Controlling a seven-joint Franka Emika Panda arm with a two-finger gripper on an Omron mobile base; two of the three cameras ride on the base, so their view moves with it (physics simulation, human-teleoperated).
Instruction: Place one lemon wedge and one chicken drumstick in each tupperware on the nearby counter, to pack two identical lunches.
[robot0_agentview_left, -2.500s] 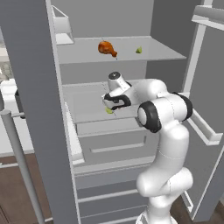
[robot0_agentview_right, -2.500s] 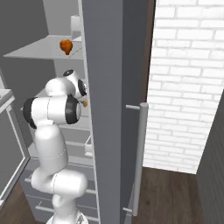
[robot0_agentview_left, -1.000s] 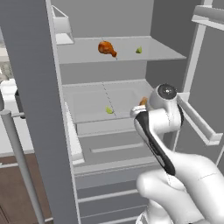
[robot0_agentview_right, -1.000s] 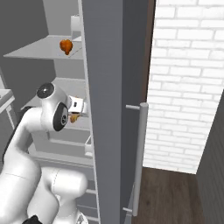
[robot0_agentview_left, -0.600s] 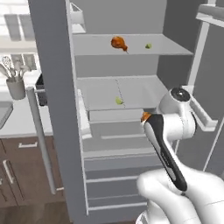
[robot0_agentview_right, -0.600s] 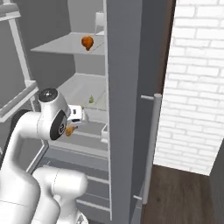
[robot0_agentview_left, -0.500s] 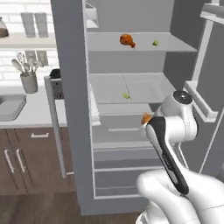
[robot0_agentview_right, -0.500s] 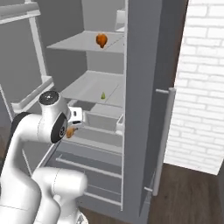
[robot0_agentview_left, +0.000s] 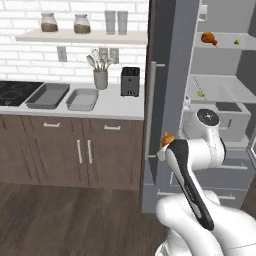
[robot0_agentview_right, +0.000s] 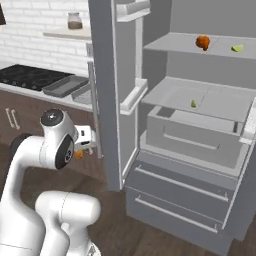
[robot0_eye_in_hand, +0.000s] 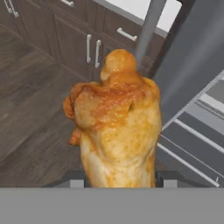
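Currently, the golden-orange chicken drumstick (robot0_eye_in_hand: 117, 127) is clamped in the claw (robot0_eye_in_hand: 119, 180), thick end toward the camera in the hand view, the narrow end pointing to 12 o'clock toward the brown cabinet doors (robot0_eye_in_hand: 94, 48). In the left base view the drumstick shows as a small orange lump at the arm's tip, at 9 o'clock of the white wrist, in front of the open fridge door (robot0_agentview_left: 162, 90).

The second, darker drumstick (robot0_agentview_left: 208, 38) lies on the top fridge shelf (robot0_agentview_left: 222, 46), with one lemon wedge (robot0_agentview_left: 237, 42) near it at 3 o'clock. The other lemon wedge (robot0_agentview_left: 200, 93) lies on the middle shelf, well apart from both.

On the worktop (robot0_agentview_left: 107, 106), the darker tupperware (robot0_agentview_left: 48, 96) and the lighter tupperware (robot0_agentview_left: 83, 100) sit just beside each other, dark one at 9 o'clock of the light one. The black hob (robot0_agentview_left: 15, 92) lies at 9 o'clock of the dark tray; a utensil pot (robot0_agentview_left: 100, 78) stands behind the trays and a black toaster to their right.
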